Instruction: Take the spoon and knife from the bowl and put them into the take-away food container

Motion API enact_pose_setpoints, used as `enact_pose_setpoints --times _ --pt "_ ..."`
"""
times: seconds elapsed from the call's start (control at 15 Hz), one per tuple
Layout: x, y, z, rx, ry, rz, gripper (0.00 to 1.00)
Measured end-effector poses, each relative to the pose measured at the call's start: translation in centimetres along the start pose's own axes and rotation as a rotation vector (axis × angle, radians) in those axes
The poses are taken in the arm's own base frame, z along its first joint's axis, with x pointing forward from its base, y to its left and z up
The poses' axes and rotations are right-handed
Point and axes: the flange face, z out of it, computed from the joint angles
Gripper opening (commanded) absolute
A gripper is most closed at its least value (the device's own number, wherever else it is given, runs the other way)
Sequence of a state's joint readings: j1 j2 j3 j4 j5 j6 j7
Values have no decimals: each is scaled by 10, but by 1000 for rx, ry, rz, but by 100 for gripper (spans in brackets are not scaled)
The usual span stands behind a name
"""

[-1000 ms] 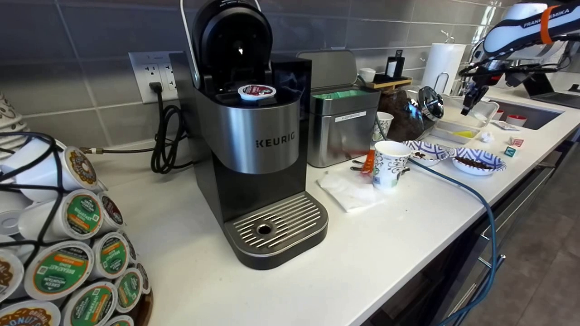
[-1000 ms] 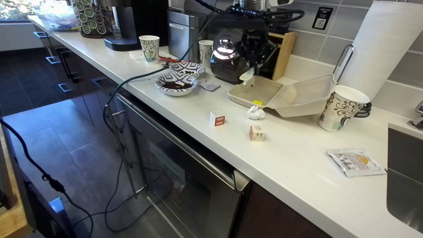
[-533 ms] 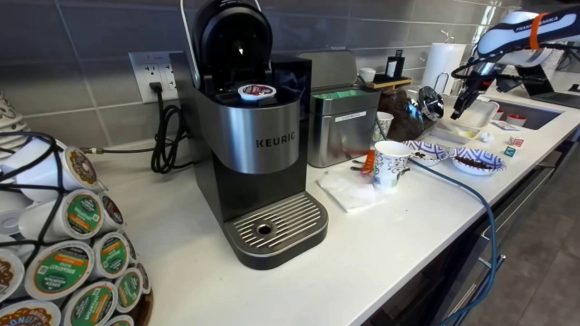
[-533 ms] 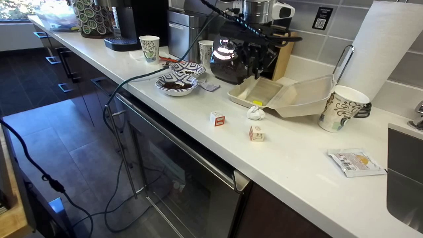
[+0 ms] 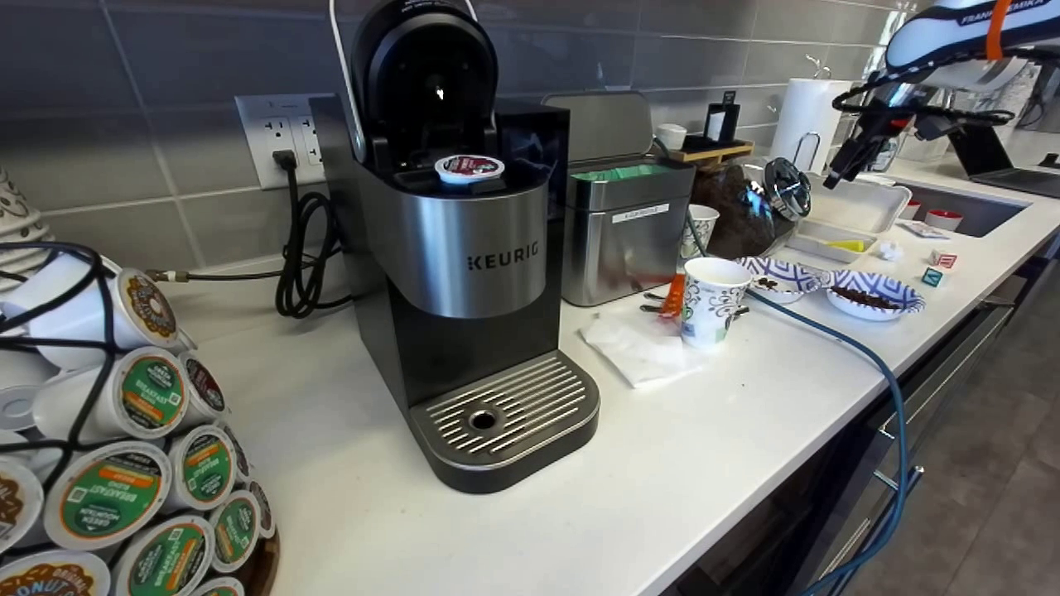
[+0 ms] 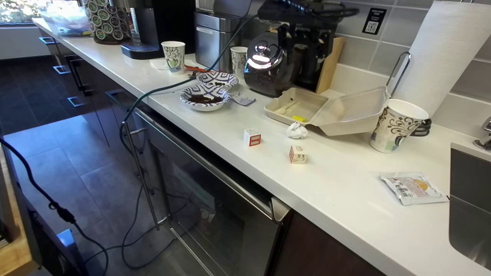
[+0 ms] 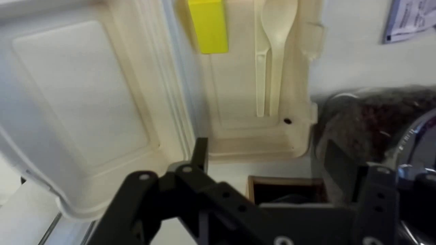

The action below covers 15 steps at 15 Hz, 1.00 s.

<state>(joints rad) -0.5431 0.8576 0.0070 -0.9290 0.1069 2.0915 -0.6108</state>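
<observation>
In the wrist view the pale spoon (image 7: 279, 20) and the pale knife (image 7: 261, 75) lie side by side, touching, inside the base of the take-away food container (image 7: 235, 85). Their upper ends run off the frame. The container stands unfolded on the counter, its lid (image 6: 355, 111) laid back. Above its end my gripper (image 7: 266, 144) is open, jaws wide apart, holding nothing. Two shallow white bowls with blue patterns appear in both exterior views, a front bowl (image 6: 205, 107) with dark grounds and a rear bowl (image 6: 217, 78); which one the task means I cannot tell.
A yellow block (image 7: 209, 29) shares the container's base. Close by are a dark glass jar (image 6: 264, 73), a wooden organizer (image 6: 332, 65), a crumpled paper (image 6: 297, 131), letter blocks (image 6: 252, 137) and a patterned cup (image 6: 399, 124). A cable (image 6: 168, 85) crosses the counter.
A second ago my gripper held a pale utensil, apparently the spoon, over the container. It went down, let go, and has risen with its jaws spread. The utensil now lies in the container.
</observation>
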Motion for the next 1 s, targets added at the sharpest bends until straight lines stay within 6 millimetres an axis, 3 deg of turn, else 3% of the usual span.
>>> enact_pose_setpoints --times 0.2,0.33,0.6,1.0 --pt "2 -15 -48 -10 12 46 100" --pt "-6 -23 -64 -8 -5 131 100" --pt "-28 -35 -72 25 -6 327 100" --pt "-61 -34 -80 2 274 547 100"
